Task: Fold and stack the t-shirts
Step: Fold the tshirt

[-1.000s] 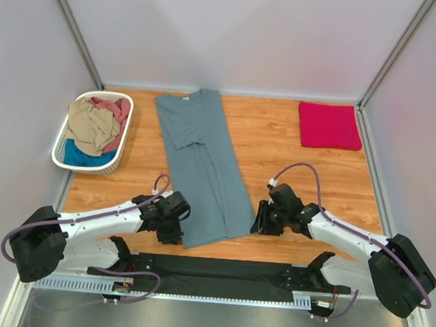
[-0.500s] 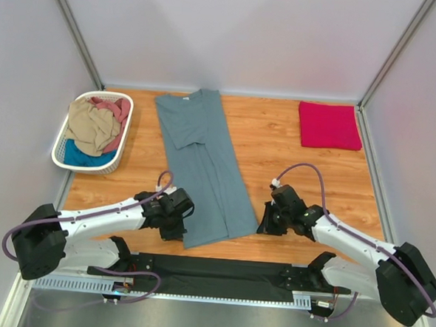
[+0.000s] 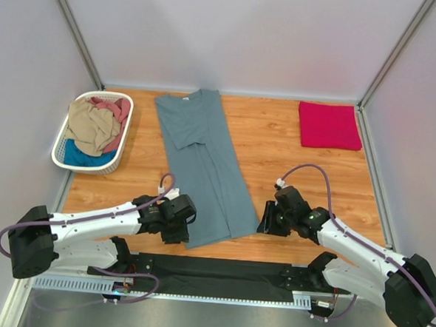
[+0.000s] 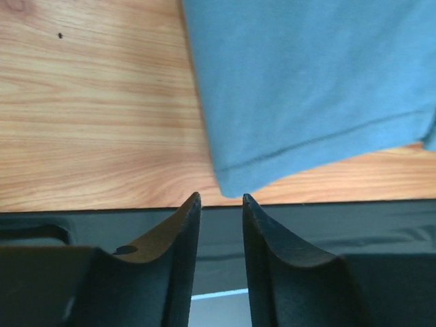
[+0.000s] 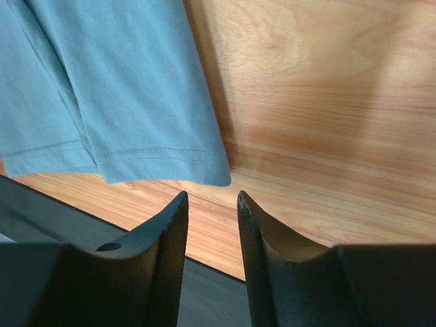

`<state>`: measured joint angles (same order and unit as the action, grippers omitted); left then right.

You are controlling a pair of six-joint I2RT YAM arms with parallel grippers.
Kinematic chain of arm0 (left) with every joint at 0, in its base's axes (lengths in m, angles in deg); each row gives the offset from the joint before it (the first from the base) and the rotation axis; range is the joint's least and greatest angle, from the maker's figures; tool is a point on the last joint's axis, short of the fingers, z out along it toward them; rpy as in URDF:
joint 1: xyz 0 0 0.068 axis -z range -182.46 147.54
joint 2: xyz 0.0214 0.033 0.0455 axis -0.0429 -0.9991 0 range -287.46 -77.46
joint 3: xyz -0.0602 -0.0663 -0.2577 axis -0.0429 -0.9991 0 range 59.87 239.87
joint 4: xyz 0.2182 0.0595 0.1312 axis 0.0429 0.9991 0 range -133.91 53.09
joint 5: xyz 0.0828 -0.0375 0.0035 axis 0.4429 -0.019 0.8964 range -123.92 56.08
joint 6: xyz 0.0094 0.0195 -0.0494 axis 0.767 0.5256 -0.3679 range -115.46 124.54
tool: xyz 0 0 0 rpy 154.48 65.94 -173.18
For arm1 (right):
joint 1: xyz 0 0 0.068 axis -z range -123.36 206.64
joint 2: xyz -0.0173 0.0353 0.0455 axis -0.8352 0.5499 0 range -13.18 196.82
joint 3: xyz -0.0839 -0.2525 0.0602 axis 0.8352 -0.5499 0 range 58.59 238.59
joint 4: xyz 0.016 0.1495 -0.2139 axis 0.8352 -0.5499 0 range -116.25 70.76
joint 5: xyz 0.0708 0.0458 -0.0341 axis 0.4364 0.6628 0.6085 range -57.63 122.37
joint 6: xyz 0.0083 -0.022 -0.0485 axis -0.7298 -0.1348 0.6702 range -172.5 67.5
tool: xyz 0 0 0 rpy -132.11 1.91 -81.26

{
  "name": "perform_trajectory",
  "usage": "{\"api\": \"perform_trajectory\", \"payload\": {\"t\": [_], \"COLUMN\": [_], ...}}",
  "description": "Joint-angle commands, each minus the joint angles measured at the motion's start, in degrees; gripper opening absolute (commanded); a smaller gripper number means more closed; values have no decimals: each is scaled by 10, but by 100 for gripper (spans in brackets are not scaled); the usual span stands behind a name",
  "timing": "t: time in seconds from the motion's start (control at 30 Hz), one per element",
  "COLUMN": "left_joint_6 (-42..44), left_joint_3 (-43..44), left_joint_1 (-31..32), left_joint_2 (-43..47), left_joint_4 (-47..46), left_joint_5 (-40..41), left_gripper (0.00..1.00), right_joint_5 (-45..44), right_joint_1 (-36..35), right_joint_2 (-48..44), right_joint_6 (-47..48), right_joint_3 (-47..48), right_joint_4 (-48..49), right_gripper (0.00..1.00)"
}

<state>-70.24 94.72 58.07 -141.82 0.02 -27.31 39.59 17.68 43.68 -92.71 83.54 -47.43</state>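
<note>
A long slate grey-blue t-shirt (image 3: 203,162) lies flat down the middle of the wooden table, sides folded in, hem toward me. My left gripper (image 3: 179,224) sits at the hem's left corner, open and empty; the left wrist view shows that corner (image 4: 238,180) just ahead of the gripper (image 4: 221,197). My right gripper (image 3: 266,220) is at the hem's right corner, also open and empty, with the corner (image 5: 211,174) just beyond the gripper (image 5: 210,194). A crimson-pink t-shirt (image 3: 329,126) lies folded at the back right.
A white slatted basket (image 3: 60,143) at the back left holds tan (image 3: 91,126), dusty-pink (image 3: 116,111) and bright-blue (image 3: 81,157) shirts. A black strip (image 3: 211,270) runs along the table's near edge. White walls enclose the table on three sides.
Both grippers have edged a little to the right beside the hem corners. The grey-blue shirt lies as before.
</note>
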Motion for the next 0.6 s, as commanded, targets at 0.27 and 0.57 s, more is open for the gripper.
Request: {"api": "perform_trajectory", "payload": {"t": [0.27, 0.57], "left_joint_6": [-70, -79], "left_joint_3": [-97, -105], "left_joint_1": [9, 9], "left_joint_2": [91, 83], "left_joint_4": [-136, -123], "left_joint_5": [-1, 10], "left_gripper": [43, 44], "right_joint_5": [-17, -12], "right_joint_1": [-2, -2], "right_joint_2": [43, 83], "right_joint_6": [28, 30], "right_joint_3": [10, 9], "right_joint_4": [34, 59], "right_gripper": [41, 30]}}
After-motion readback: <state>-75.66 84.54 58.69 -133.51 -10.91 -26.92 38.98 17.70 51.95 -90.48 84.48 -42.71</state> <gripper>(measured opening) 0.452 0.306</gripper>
